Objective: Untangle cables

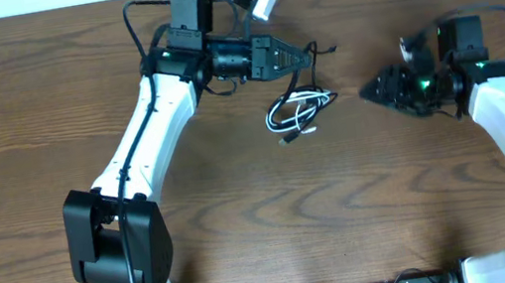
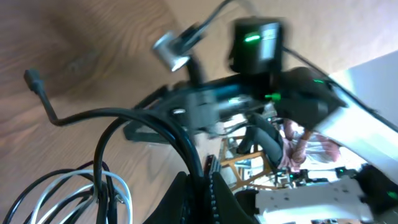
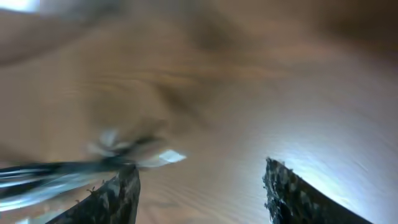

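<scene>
Black cable [image 2: 99, 115] runs straight out of the left tool [image 2: 202, 196], whose two fingers are pressed together on it with no gap showing, so the pinch looks firm (though the wrist view is soft). From there the cord arcs up and over to its small plug [image 2: 32, 78], which sticks out free over the wooden tabletop [image 1: 248, 243]. Just beyond the fingers the white cable [image 1: 322, 101] hangs in loose loops with more black cord threaded through them, a small bundle in the air above the tabletop. Farther off, the right tool [image 3: 200, 168] stands partly open and empty, its tips aimed at the bundle but clear of it. The danger, as I judge it, is that nothing pins the white loops. A pull by the left arm could drag the whole bundle along or cinch the crossing tighter, and a hard tug might slide the thin cord out of the pinch.
</scene>
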Motion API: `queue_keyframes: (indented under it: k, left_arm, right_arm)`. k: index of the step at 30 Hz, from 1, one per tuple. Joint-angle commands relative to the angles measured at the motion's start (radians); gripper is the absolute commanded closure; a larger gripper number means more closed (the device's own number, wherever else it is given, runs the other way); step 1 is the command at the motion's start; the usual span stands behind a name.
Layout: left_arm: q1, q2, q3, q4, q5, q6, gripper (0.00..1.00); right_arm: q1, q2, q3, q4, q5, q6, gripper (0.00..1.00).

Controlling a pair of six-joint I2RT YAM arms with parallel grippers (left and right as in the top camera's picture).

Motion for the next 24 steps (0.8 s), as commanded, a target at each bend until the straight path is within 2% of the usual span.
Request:
queue_keyframes:
  k: [1, 6, 12, 17, 21, 24]
  left_arm:
    - [-0.032, -0.007, 0.007, -0.003, -0.065, 0.021, 0.93]
    - [-0.043, -0.007, 0.007, 0.000, -0.065, 0.020, 0.93]
    - [-0.043, -0.007, 0.007, -0.002, -0.064, 0.020, 0.93]
    - [-0.042, -0.007, 0.007, 0.002, -0.065, 0.020, 0.92]
    - [-0.013, -0.010, 0.008, 0.047, -0.052, 0.015, 0.93]
    - [0.042, -0.014, 0.008, 0.116, -0.001, -0.041, 0.93]
  right_arm:
    - [0.058, -0.029, 0.002, 0.070, -0.169, 0.028, 0.39]
    - [0.148, -0.004, 0.002, 0.172, -0.051, 0.299, 0.40]
    - [0.222, 0.050, 0.002, 0.310, -0.026, 0.422, 0.39]
    - [0.248, 0.092, 0.002, 0.296, 0.013, 0.447, 0.40]
    - [0.238, 0.111, 0.002, 0.170, 0.105, 0.408, 0.41]
    - [0.211, 0.111, 0.002, 0.066, 0.216, 0.360, 0.42]
